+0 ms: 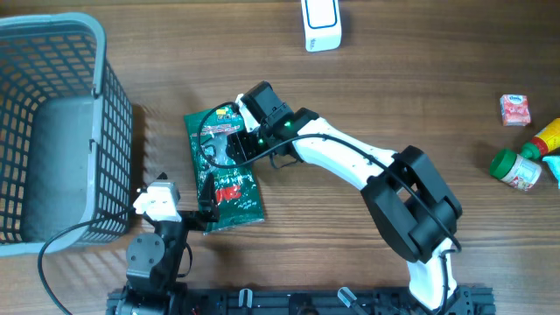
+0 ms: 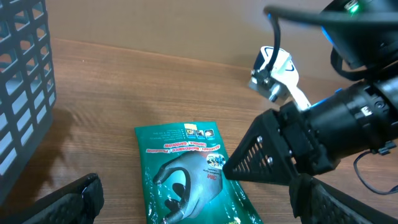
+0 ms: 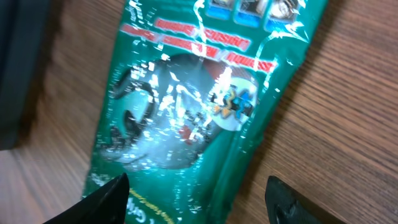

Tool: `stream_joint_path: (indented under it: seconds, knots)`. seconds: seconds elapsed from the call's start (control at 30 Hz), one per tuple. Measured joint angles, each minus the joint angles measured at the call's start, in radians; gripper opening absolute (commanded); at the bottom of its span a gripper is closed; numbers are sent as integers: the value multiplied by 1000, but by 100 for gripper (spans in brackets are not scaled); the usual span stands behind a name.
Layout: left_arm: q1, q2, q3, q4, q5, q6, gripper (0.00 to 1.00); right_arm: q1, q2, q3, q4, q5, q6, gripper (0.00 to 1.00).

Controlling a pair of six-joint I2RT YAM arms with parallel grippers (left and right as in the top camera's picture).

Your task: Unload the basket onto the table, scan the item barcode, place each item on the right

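A green glove package (image 1: 229,197) lies flat on the wooden table, printed face up. It also shows in the left wrist view as the package (image 2: 186,168) and fills the right wrist view as the package (image 3: 186,112). My right gripper (image 1: 223,144) hangs over its upper half. In its own view, the right gripper (image 3: 199,199) straddles the pack: one finger is over the left edge and the other is over bare wood, clear of the right edge. My left gripper (image 1: 203,219) sits at the pack's lower left corner, and the left gripper (image 2: 199,208) stands wide open. No barcode is visible.
A grey mesh basket (image 1: 52,131) stands at the left, close to the left arm. A white device (image 1: 321,24) stands at the back. A pink box (image 1: 515,109), a green-lidded jar (image 1: 516,168) and a yellow bottle (image 1: 547,136) sit at the far right.
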Motion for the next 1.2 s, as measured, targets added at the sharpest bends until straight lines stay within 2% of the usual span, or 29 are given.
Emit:
stream_joint_path:
  seconds: [0.27,0.43,0.57,0.6,0.63,0.67,0.7,0.93,1.03,1.2]
  knots:
    - [0,0,0,0,0,0,100,0,60,0,6,-3,46,43]
    - [0,0,0,0,0,0,100,2,60,0,7,-26,56,34]
    - [0,0,0,0,0,0,100,13,60,-11,21,-17,66,30]
    - [0,0,0,0,0,0,100,16,60,-20,26,-10,77,27]
    - [0,0,0,0,0,0,100,19,60,-30,36,-2,88,21]
    - [0,0,0,0,0,0,100,22,60,-31,44,8,99,10]
    - [0,0,0,0,0,0,100,23,60,-32,47,14,111,4]
    - [0,0,0,0,0,0,100,23,59,-38,20,58,137,4]
    - [0,0,0,0,0,0,100,5,38,-27,-109,98,189,4]
    - [0,0,0,0,0,0,100,-140,-32,-37,-377,343,237,4]
